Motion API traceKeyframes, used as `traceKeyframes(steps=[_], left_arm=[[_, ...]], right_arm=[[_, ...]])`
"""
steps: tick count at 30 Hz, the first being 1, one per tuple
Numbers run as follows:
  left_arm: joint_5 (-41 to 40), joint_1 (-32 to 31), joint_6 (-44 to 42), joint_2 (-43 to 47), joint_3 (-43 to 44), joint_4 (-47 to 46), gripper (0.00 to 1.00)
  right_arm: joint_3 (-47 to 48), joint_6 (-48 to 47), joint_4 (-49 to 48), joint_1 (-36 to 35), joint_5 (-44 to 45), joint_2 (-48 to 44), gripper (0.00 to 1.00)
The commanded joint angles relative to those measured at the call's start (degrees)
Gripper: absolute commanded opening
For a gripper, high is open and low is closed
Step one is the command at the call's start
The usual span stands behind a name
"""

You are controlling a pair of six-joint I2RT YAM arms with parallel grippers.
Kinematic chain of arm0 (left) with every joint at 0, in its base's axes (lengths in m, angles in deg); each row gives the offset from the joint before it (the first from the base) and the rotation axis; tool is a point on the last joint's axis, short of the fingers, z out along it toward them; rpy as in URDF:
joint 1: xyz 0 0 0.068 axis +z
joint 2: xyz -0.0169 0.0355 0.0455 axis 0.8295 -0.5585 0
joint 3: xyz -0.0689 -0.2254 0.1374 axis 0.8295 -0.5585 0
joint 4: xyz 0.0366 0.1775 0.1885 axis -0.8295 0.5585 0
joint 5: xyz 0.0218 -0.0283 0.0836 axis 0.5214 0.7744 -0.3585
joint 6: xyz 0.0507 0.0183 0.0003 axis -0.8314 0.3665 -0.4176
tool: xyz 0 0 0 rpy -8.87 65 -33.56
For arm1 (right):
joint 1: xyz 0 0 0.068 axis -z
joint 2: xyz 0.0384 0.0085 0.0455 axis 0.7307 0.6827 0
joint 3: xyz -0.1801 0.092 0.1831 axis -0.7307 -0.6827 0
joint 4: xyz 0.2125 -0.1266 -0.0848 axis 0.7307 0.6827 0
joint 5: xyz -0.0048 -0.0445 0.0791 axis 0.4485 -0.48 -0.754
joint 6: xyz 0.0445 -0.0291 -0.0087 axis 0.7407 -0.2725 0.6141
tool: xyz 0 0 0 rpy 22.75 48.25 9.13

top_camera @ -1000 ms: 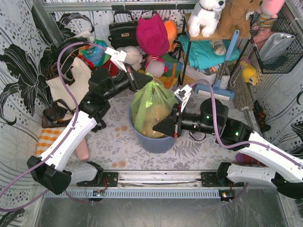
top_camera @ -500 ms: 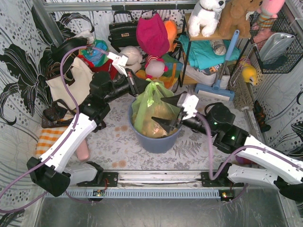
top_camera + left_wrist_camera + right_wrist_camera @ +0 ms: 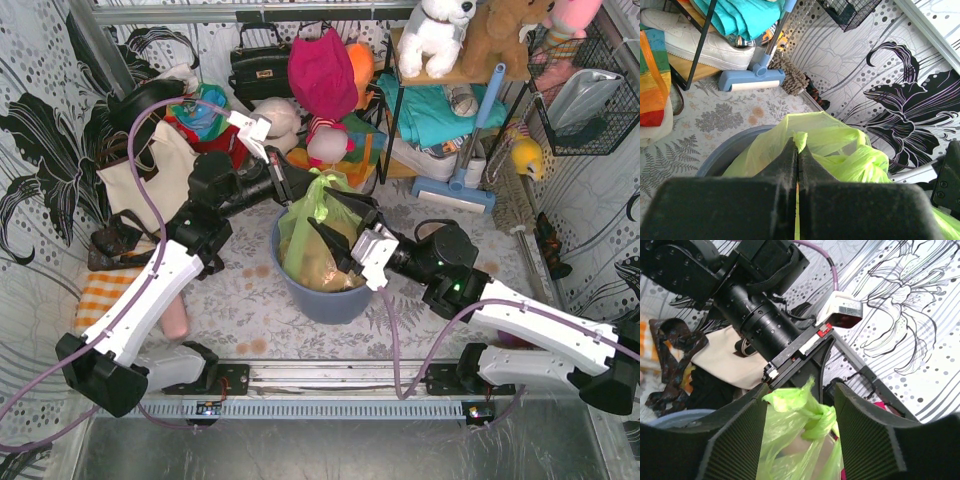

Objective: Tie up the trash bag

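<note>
The trash bag (image 3: 322, 232) is light-green film with tan paper showing through, standing in a blue round bin (image 3: 330, 298). Its top is drawn up into a twisted, knotted neck (image 3: 816, 412). My left gripper (image 3: 299, 186) is shut on a flap of the bag's film at the top; in the left wrist view the green film (image 3: 801, 137) pokes out between the closed fingertips of the left gripper (image 3: 798, 146). My right gripper (image 3: 336, 224) is open, and in the right wrist view the right gripper (image 3: 800, 392) has its ribbed pads on either side of the neck without pinching it.
A white canvas tote (image 3: 150, 172) leans at the left, behind the left arm. Plush toys, a black handbag (image 3: 260, 64) and a shelf rack (image 3: 440, 110) crowd the back. A blue floor brush (image 3: 462, 182) lies right of the bin. An orange striped cloth (image 3: 100, 296) lies front left.
My right gripper has opened and swung from the bag's right side up to its top, jaws now straddling the neck. The left gripper has kept its hold, shifting slightly.
</note>
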Motion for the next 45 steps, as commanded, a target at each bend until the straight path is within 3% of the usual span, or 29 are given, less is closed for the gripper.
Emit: traceKeyframes(steps=[1,8,12,13,17,22,25,34,45], left_arm=[[1.0,0.1,0.5,1.5,-0.3,-0.6,0.0],[1.2,0.1,0.6,1.6,0.0,-0.7,0.0],[0.8,0.1,0.5,1.9,0.0,-0.9,0.0],[0.4,0.0,0.4,2.0,0.1,-1.0,0.0],[-2.2,0.1,-2.3,1.0,5.2,0.3,0.0],[-3.2,0.1,-5.9,-3.3,16.8,3.1,0.0],[-2.9,0.1,-6.2,-5.3,19.1,3.5,0.0],[-9.1,0.1,-7.9,-4.7,5.9,1.5,0.0],[-29.2,0.5,-11.5,-13.4,11.0,9.8,0.0]], right_arm=[[-0.4,-6.1,-8.5,-0.4,-0.5,2.0,0.5],[-0.3,-7.4,-9.4,-0.4,-0.9,3.6,0.31],[0.3,-5.7,-7.7,-0.4,-2.4,2.8,0.01],[0.8,-4.3,-6.5,-0.4,-2.8,2.4,0.0],[6.4,5.8,5.2,-0.2,-7.6,0.5,0.0],[21.2,19.8,26.6,0.1,-15.4,0.5,0.0],[23.8,25.9,34.0,0.1,-18.5,-0.2,0.0],[-2.4,48.2,21.8,-0.1,-24.5,-11.1,0.0],[-13.3,58.7,22.1,-1.6,-30.9,-17.8,0.0]])
